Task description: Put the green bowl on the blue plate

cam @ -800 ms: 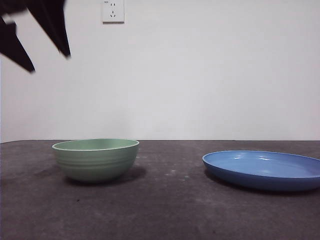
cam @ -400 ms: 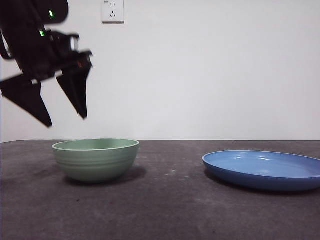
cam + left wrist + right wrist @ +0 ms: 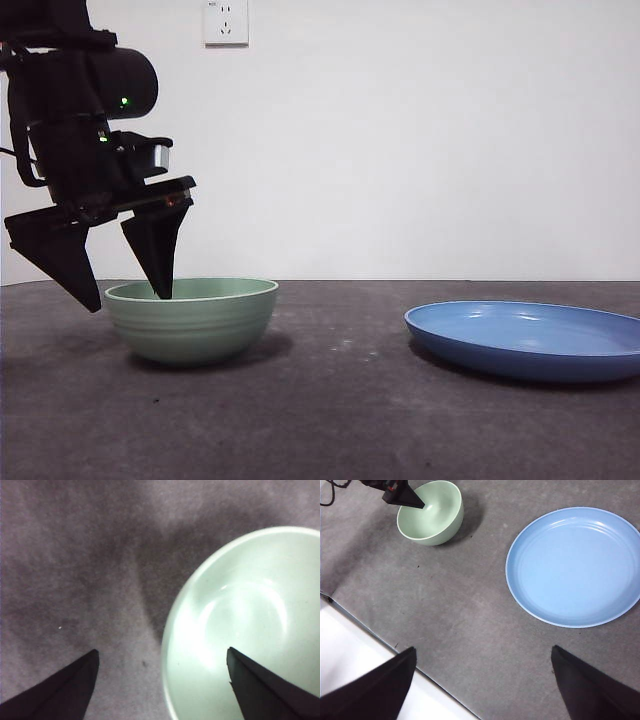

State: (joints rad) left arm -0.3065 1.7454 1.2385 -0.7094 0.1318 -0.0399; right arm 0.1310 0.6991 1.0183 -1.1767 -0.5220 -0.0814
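Note:
The green bowl (image 3: 192, 318) stands upright on the dark table at the left, also seen in the left wrist view (image 3: 245, 625) and the right wrist view (image 3: 431, 512). My left gripper (image 3: 128, 297) is open and straddles the bowl's left rim, one jaw inside the bowl and one outside; in its own view (image 3: 161, 652) the rim lies between the jaws. The blue plate (image 3: 525, 340) lies flat on the right, seen whole from the right wrist (image 3: 575, 565). My right gripper (image 3: 482, 652) hangs open high above the table, holding nothing.
A white wall with a socket (image 3: 226, 21) stands behind the table. In the right wrist view the table's edge (image 3: 365, 625) runs diagonally, with a white floor beyond it. Bare dark table lies between the bowl and the plate.
The left arm has come down from the top left corner to the bowl, and its open jaws now straddle the bowl's left rim. Bowl and plate have not moved.

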